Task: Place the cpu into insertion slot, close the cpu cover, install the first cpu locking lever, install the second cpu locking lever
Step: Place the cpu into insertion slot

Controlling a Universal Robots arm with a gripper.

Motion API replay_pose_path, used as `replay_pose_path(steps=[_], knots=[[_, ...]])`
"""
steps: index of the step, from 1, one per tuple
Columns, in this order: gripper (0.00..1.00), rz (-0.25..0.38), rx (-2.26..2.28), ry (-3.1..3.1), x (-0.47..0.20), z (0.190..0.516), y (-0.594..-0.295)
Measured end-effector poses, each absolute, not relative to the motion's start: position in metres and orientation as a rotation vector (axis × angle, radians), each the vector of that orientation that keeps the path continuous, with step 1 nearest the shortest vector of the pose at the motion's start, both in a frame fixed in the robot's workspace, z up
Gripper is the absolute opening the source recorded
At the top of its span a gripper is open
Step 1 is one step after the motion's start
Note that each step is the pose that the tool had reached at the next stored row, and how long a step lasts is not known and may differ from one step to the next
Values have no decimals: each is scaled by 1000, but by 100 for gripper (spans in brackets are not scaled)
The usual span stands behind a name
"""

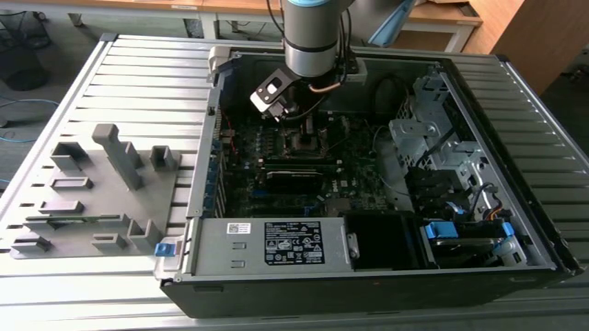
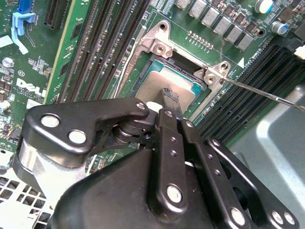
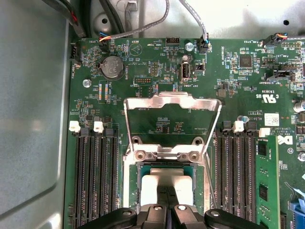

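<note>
The cpu (image 2: 153, 84), a square chip with a dull silver-tan top, lies flat in the insertion slot (image 2: 199, 89), a black socket with a silver rim on the green motherboard. My gripper (image 2: 169, 97) is directly over it, its black fingers drawn together and their tip resting at the chip's top. In the first wrist view the cpu cover (image 3: 172, 99) stands swung up and open beyond the insertion slot (image 3: 143, 168), with the gripper (image 3: 167, 194) over the pale cpu (image 3: 150, 187). A thin locking lever (image 2: 267, 94) juts out beside the socket. In the exterior view the gripper (image 1: 299, 118) hangs above the socket.
Long black memory slots (image 3: 93, 176) flank the socket on both sides, with a green memory stick (image 3: 267, 181) in one. The open computer case (image 1: 212, 76) has a drive cage (image 1: 423, 131) and power supply (image 1: 276, 245). A grey fixture tray (image 1: 92, 200) lies at the exterior view's left.
</note>
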State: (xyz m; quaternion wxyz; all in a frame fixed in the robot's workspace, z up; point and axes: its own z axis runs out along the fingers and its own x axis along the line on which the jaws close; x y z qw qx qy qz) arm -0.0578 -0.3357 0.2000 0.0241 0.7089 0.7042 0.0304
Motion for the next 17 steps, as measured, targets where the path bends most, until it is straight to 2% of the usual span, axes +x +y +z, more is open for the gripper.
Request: replay_pose_path(steps=[17], knots=[[11, 99, 2198, 2182, -58, 224, -336]])
